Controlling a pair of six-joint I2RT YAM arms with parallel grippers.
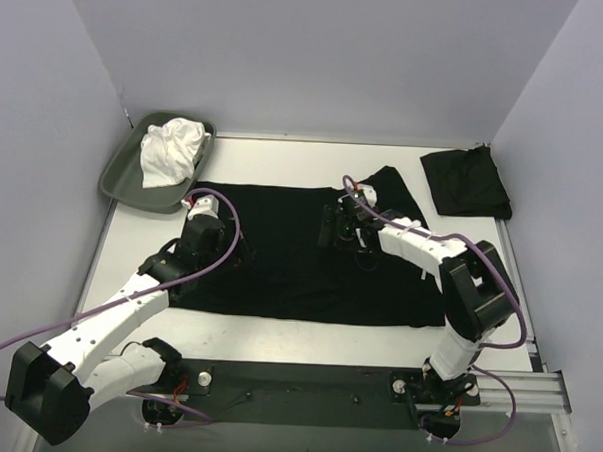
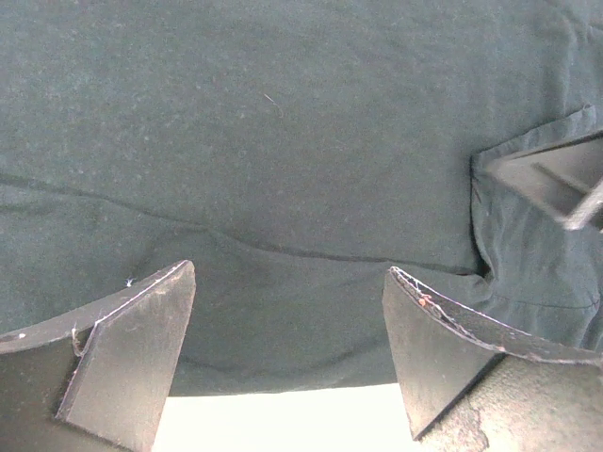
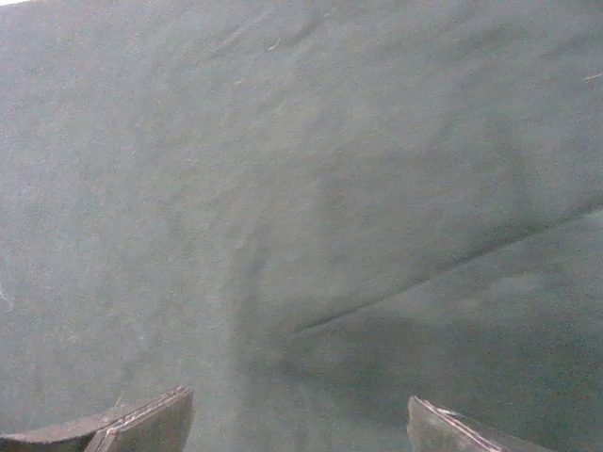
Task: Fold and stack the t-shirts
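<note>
Position: one t-shirt point(image 1: 280, 270) is spread flat on the surface point(image 1: 307, 338), long axis running left to right, directly beneath both grippers. The left gripper point(image 2: 287, 282) is held wide open over the shirt's left part, close to an edge; nothing is gripped. The right gripper point(image 3: 300, 400) is likewise parted wide and empty, over the far right part. A folded t-shirt point(image 1: 467, 181) is set at the far right corner, nearer the right arm point(image 1: 450, 268).

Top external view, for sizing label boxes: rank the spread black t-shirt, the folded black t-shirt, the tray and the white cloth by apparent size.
1. spread black t-shirt
2. tray, only slightly bigger-looking than the next, a close call
3. folded black t-shirt
4. white cloth, lying in the tray
</note>
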